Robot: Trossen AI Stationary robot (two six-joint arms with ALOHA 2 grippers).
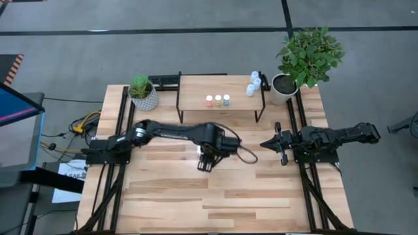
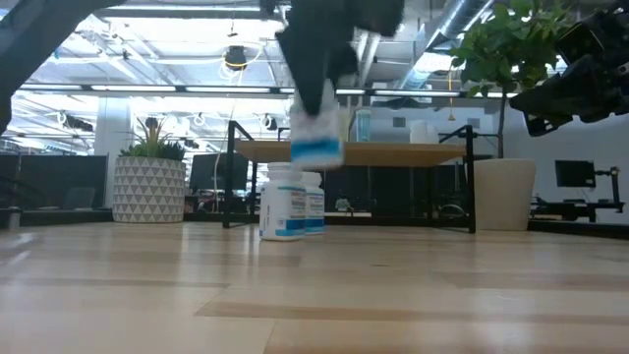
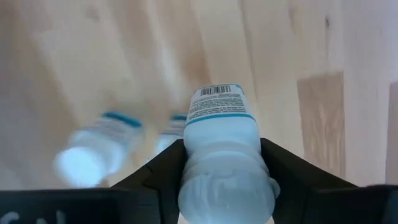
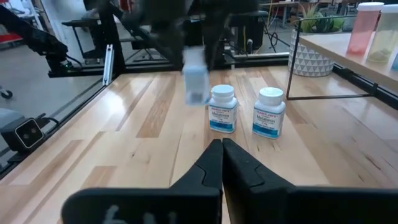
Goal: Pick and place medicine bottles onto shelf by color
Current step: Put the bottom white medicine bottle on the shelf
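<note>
Two white medicine bottles (image 4: 222,109) stand upright side by side on the worktop (image 1: 228,196), in front of the shelf (image 1: 219,91). My left end effector (image 3: 227,180) is clamped on a third white bottle (image 2: 316,133), held clear above the standing pair. My right end effector (image 4: 222,163) waits at the worktop's right side, fingers together. Small coloured bottles (image 1: 217,100) sit on the shelf.

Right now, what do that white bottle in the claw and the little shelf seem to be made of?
The white bottle looks like matte, slightly translucent plastic with a printed paper label. The shelf seems pale unvarnished wood, grain faintly showing, on thin black legs, probably metal.
</note>
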